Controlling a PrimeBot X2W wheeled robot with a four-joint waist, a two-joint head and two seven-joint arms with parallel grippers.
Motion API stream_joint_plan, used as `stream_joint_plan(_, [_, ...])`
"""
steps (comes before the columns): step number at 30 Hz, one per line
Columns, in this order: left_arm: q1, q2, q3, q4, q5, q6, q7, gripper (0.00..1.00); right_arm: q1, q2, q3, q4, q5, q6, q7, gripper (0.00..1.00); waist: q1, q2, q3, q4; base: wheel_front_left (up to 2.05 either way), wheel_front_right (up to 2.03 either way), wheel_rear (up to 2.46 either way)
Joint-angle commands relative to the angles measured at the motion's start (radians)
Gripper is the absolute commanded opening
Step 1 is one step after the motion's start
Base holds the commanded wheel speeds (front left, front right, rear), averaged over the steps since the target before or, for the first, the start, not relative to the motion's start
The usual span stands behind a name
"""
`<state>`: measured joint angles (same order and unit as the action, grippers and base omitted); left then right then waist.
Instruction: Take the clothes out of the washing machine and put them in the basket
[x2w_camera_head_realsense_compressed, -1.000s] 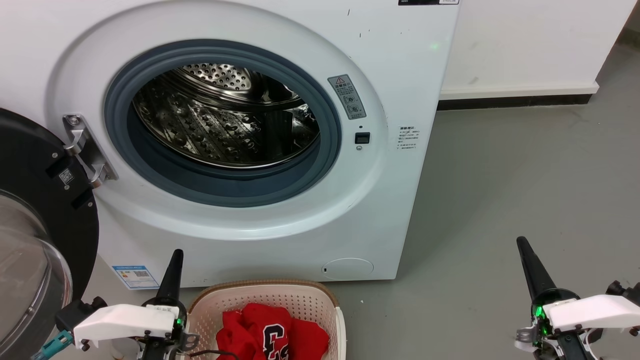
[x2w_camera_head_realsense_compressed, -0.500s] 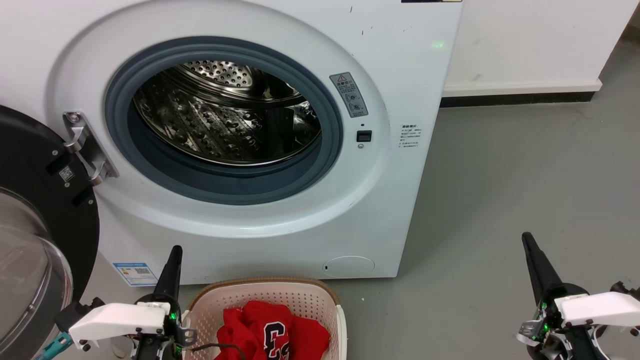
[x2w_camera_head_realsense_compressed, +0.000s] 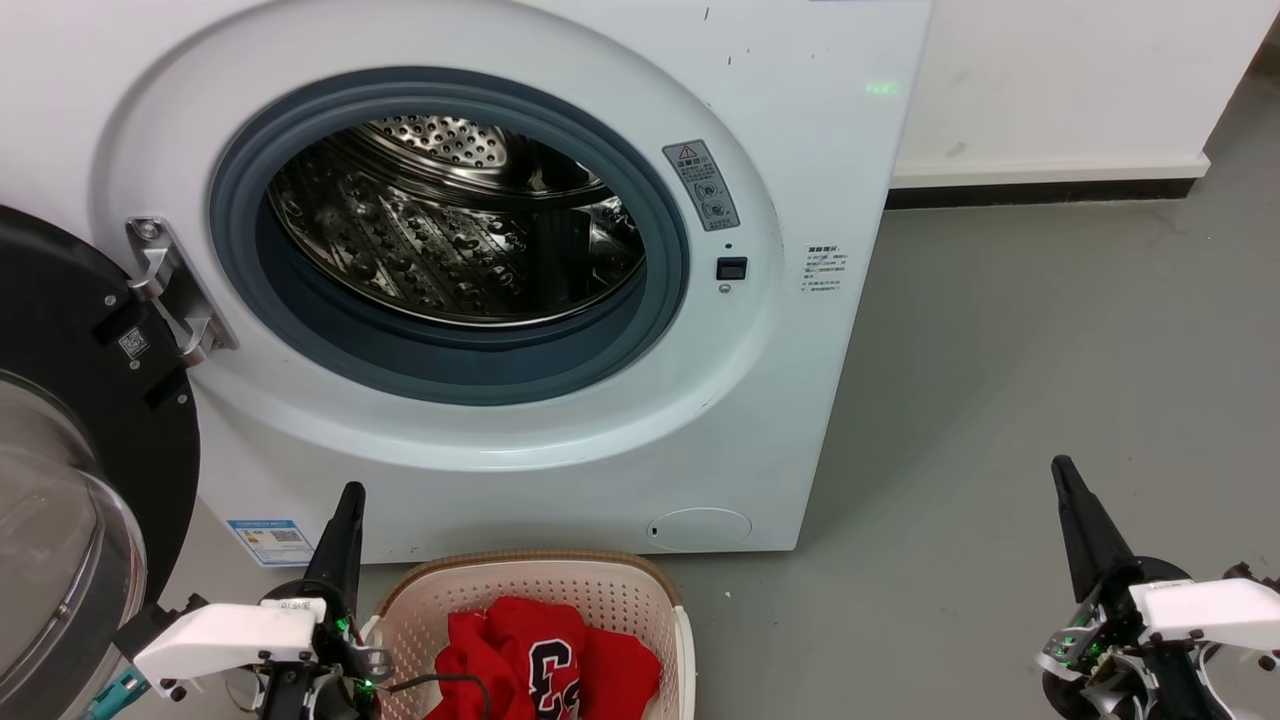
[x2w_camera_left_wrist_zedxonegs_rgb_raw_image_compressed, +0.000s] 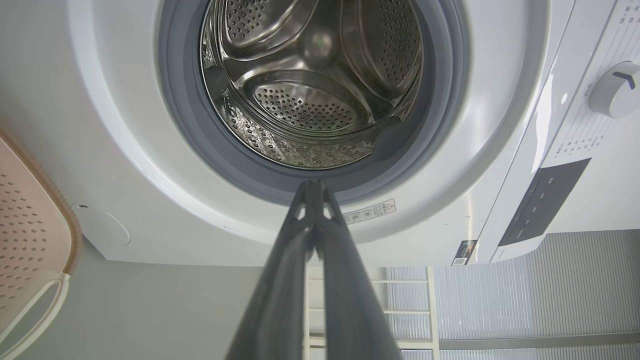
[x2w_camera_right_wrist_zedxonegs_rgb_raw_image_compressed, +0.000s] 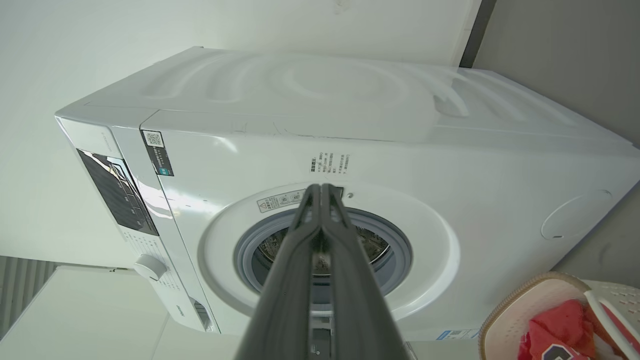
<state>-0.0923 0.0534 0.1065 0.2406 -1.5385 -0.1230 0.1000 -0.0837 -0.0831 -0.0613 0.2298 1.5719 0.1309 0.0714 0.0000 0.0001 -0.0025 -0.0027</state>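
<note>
The clothes, red jersey fabric with a black number, lie bunched in the cream basket on the floor before the washing machine. The drum shows bare perforated steel, with no fabric in sight, and its black-framed glass door hangs open at the left. My left gripper is shut and holds nothing, just left of the basket. Far right over the floor, my right gripper is shut and holds nothing too. The right wrist view shows the clothes in the basket at its lower right corner.
Grey floor stretches to the right of the washer up to a white wall with a dark skirting. The open door takes up the space at my left. A control panel with a knob shows in the left wrist view.
The head camera has shifted a little, so the whole scene sits slightly differently. Both grippers stay shut and hold their places beside the basket and over the floor.
</note>
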Motion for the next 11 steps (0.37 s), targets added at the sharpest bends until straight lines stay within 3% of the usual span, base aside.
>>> stream_joint_plan(1, [-0.018,-0.002,0.005,0.002,-0.015,-0.005,0.005,0.0,-0.022,0.003,-0.004,0.003,0.016,0.0,0.003,0.0,0.0,-0.0001,0.0,0.0,0.0,0.0,0.0])
stream_joint_plan(11, [-0.021,-0.005,0.011,0.006,-0.077,-0.011,0.018,0.0,-0.027,0.005,-0.014,0.016,0.077,0.0,0.012,0.0,0.0,-0.0001,0.006,0.003,0.0,0.0,0.0])
